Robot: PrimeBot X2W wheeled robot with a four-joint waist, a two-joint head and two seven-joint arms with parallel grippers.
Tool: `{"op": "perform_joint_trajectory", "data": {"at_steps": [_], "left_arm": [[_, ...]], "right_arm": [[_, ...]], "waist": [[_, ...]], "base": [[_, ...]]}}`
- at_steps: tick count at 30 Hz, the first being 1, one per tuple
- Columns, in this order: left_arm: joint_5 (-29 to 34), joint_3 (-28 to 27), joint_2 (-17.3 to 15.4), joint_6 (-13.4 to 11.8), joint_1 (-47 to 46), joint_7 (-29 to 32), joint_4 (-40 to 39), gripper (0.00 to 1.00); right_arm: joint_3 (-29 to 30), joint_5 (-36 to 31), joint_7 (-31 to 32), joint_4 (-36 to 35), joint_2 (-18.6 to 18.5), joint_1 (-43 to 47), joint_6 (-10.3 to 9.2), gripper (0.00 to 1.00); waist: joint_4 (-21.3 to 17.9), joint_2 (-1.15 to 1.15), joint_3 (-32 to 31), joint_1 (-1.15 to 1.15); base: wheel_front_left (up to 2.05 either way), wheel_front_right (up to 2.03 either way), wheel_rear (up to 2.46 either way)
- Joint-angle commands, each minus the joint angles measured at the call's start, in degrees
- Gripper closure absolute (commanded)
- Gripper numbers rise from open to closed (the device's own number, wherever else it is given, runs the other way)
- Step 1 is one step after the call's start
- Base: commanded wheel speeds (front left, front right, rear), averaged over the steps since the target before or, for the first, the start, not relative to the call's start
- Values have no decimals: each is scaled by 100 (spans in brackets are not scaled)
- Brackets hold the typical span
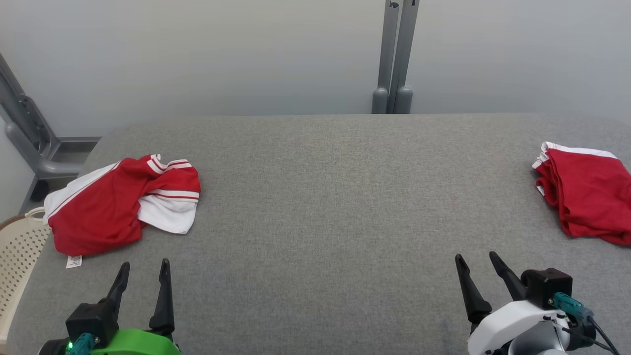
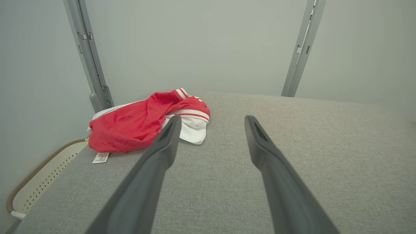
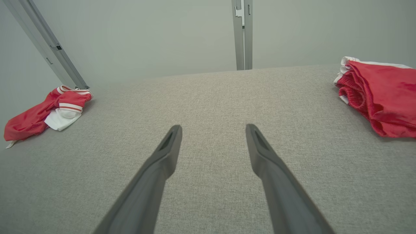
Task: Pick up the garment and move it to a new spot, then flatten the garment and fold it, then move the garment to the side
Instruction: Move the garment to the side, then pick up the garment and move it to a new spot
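Note:
A crumpled red and white garment (image 1: 121, 204) (image 2: 146, 123) (image 3: 45, 113) lies at the left end of the grey table (image 1: 320, 207), a white label sticking out at its near edge. My left gripper (image 1: 144, 266) (image 2: 211, 122) hovers open just in front of it, nothing between its fingers. My right gripper (image 1: 477, 259) (image 3: 213, 130) stands open near the front right of the table, apart from any cloth.
A folded red garment with white trim (image 1: 584, 195) (image 3: 380, 96) rests at the table's right edge. A cream perforated basket (image 1: 17, 261) (image 2: 42, 182) sits beside the table's left end. Grey metal posts (image 1: 394, 59) rise behind the table.

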State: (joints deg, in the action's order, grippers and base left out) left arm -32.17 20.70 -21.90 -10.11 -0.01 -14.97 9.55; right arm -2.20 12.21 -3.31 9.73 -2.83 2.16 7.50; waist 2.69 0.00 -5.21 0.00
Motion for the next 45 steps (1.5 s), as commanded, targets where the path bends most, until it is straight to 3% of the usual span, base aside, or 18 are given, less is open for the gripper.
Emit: {"op": "perform_joint_trajectory", "data": {"at_steps": [1, 22, 30, 45], "left_arm": [[-23, -36, -45, -48, 115, -26, 26, 0], [-188, -55, -36, -96, 163, 22, -25, 0], [-179, -17, -102, -110, 130, 106, -57, 0], [-245, -73, -305, -193, 244, 309, -275, 0]], "right_arm": [[-17, 20, 0, 11, -13, 50, -2, 0], [-173, 123, 6, 147, -11, -10, -2, 0], [-276, 112, -48, 124, -11, 23, -2, 0], [-600, 232, -158, 292, -11, -17, -2, 0]], "waist": [[-18, 0, -24, 0], [114, 0, 13, 0], [560, 0, 20, 0], [1773, 0, 100, 0]], "base": [[0, 0, 0], [0, 0, 0], [0, 0, 0], [0, 0, 0]]}}
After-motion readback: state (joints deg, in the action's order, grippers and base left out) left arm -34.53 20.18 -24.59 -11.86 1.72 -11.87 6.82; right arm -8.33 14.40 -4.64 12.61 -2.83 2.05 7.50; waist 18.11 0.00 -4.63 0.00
